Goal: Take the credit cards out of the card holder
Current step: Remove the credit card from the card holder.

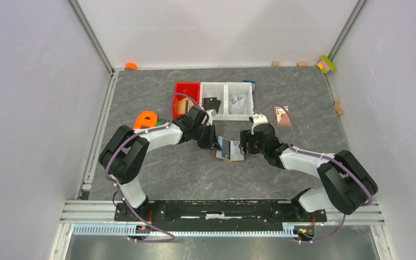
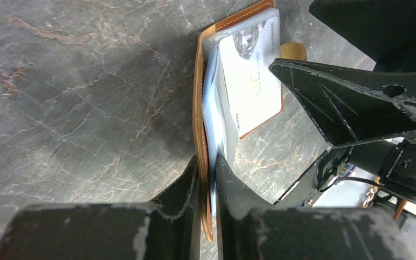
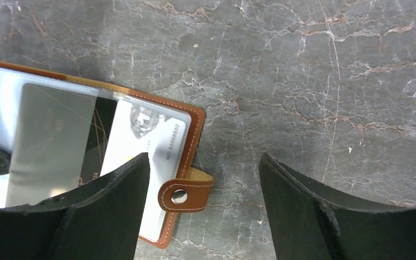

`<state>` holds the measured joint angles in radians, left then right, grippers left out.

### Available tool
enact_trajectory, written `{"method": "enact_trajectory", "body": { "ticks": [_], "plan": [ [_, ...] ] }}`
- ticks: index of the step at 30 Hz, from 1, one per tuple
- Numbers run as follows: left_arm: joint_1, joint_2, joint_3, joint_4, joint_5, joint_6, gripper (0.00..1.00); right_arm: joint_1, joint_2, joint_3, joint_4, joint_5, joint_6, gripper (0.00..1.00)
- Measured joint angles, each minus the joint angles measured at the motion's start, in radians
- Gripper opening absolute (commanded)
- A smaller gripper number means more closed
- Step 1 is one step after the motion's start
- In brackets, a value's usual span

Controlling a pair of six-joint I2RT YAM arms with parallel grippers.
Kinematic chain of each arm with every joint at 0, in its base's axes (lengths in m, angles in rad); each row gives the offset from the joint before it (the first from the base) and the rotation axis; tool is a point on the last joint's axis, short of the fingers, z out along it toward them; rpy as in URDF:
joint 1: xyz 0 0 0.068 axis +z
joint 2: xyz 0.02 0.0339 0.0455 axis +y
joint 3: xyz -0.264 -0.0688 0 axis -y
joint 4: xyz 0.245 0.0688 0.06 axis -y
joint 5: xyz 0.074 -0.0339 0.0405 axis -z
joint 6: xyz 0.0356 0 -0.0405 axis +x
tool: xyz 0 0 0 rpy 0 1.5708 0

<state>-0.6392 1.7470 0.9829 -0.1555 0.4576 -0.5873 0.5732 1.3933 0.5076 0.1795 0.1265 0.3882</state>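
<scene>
The brown leather card holder (image 1: 237, 157) lies open on the table between the two arms. My left gripper (image 1: 215, 142) is shut on one brown cover and its clear sleeves (image 2: 207, 162), holding that leaf up on edge. The wallet (image 2: 199, 97) shows a pale card (image 2: 249, 76) in a sleeve. In the right wrist view a grey card (image 3: 49, 141) sits in a clear sleeve beside that pale card (image 3: 151, 146). My right gripper (image 3: 203, 162) is open just above the wallet's snap tab (image 3: 187, 192), which lies between the jaws near the left finger (image 3: 114, 200). It also shows in the top view (image 1: 246, 145).
A red bin (image 1: 187, 85) and two white bins (image 1: 225, 85) stand behind the wallet, with a black square piece (image 1: 211, 103) in one. A pink-red picture card (image 1: 283, 115) lies to the right. An orange object (image 1: 146, 119) lies by the left arm. Small blocks (image 1: 326, 64) line the back wall.
</scene>
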Motion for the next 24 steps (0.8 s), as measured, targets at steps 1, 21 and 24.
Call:
{"method": "enact_trajectory", "body": {
  "ticks": [1,21,24],
  "plan": [
    [0.0,0.0,0.004,-0.008,-0.009,0.004,0.03,0.0,0.003,0.002,-0.007,0.002,0.0,0.74],
    [0.047,0.015,-0.075,0.188,0.119,-0.05,0.54,0.0,0.09,0.053,0.007,-0.103,0.014,0.29],
    [0.054,0.024,-0.088,0.235,0.15,-0.064,0.54,-0.001,0.091,0.052,0.01,-0.113,0.016,0.29]
  ]
}}
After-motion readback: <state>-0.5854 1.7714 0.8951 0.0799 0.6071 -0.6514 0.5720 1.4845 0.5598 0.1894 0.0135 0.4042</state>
